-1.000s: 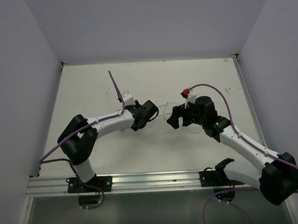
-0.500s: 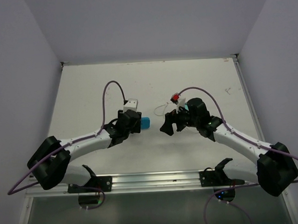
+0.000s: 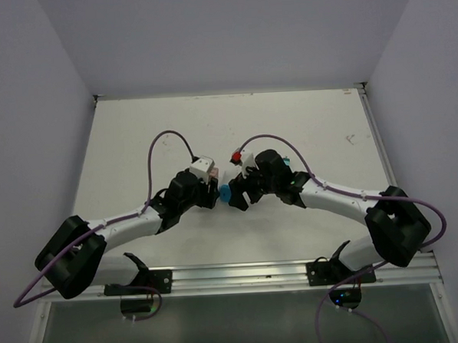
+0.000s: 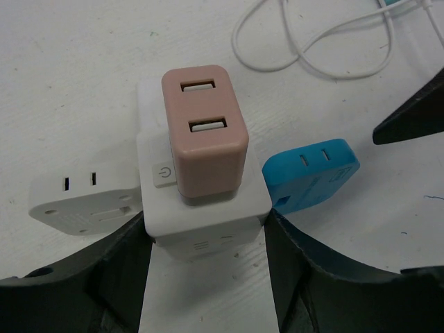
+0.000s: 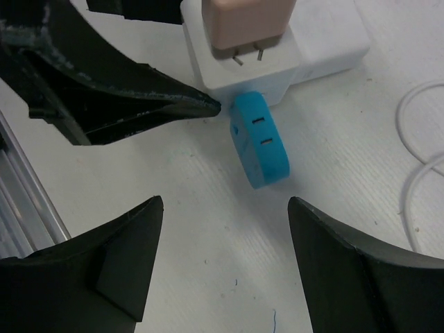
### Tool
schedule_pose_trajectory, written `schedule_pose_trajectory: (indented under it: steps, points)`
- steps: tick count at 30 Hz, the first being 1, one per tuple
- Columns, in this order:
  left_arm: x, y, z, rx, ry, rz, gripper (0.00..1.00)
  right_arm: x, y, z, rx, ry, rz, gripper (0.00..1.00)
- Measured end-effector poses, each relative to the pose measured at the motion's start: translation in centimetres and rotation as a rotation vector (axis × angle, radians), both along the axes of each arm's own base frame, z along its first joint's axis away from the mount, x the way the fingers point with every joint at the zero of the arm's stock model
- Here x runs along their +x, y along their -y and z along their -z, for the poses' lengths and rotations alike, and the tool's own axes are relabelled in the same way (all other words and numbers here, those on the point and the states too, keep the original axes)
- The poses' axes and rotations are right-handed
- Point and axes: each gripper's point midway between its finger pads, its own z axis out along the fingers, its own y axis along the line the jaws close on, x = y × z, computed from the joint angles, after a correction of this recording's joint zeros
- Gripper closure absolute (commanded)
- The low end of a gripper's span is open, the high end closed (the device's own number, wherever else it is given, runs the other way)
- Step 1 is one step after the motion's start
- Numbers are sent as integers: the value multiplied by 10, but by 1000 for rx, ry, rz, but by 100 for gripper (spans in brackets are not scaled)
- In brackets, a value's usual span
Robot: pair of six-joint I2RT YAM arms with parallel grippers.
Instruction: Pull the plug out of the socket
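Tabletop [image 3: 288, 122] bears the socket [image 4: 208, 225] clamped in left end effector [image 4: 205, 239], right end effector [image 5: 223, 208] spread beside.

The top camera hangs above and behind the arm bases, looking down and forward over the whole table [image 3: 288, 122] from far off, with the bases at 6 o'clock. The camera on the left hand [image 3: 209, 194] looks down from very close on the socket [image 4: 208, 222], with the blue plug [image 4: 312, 173] at 3 o'clock. The right hand [image 3: 235, 197] camera faces it from the opposite side, with the socket at 12 o'clock. Both wrist views share the socket and the blue plug, which sit small at the centre of the top view.
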Motion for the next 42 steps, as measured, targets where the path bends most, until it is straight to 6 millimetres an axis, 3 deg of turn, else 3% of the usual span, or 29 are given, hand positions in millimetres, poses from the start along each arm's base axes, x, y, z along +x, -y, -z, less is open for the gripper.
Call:
schedule_pose_trajectory:
  steps: [11,15,18,22,26,42]
  points:
    - [-9,2,0,-17,17,53,100,23,-13,26,-74,0,5,37]
    - [-9,2,0,-15,22,56,100,20,-16,32,-70,-17,-10,49]
    - [-9,1,0,-15,23,56,100,18,-18,33,-66,-24,-19,61]
    - [-9,0,0,-13,34,56,100,14,-21,31,-53,-34,-39,87]
    - [-8,-2,0,-10,39,46,100,12,-23,31,-46,-36,-54,100]
    - [-13,-4,1,-21,48,25,100,8,-17,29,-86,13,-119,100]
